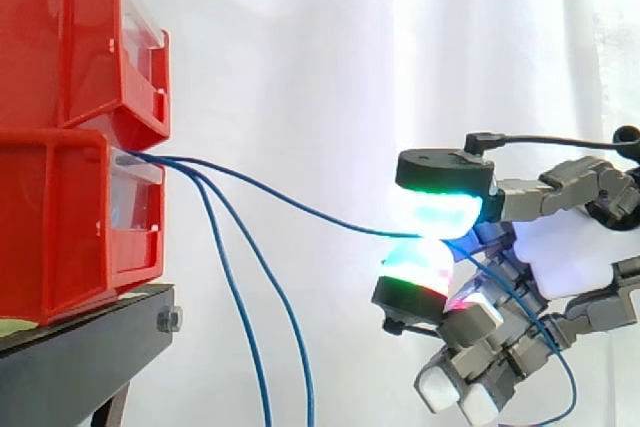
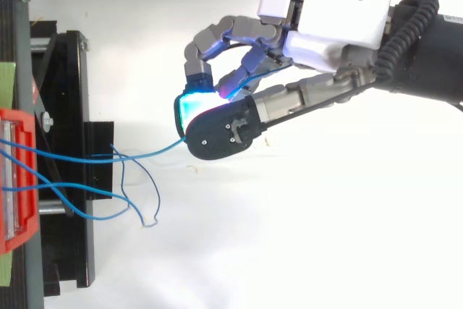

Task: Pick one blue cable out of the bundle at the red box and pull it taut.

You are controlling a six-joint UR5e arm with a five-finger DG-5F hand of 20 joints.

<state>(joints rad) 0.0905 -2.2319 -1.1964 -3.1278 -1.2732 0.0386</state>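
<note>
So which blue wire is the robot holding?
Find the stacked red plastic bins; thin blue cables come out of the lower one. The loose cables droop down. The held cable alone stretches sideways into the hand's glowing pinch.

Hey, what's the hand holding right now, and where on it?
One blue cable, pinched between its fingertip pads partway along its length, away from the red bin.
</note>
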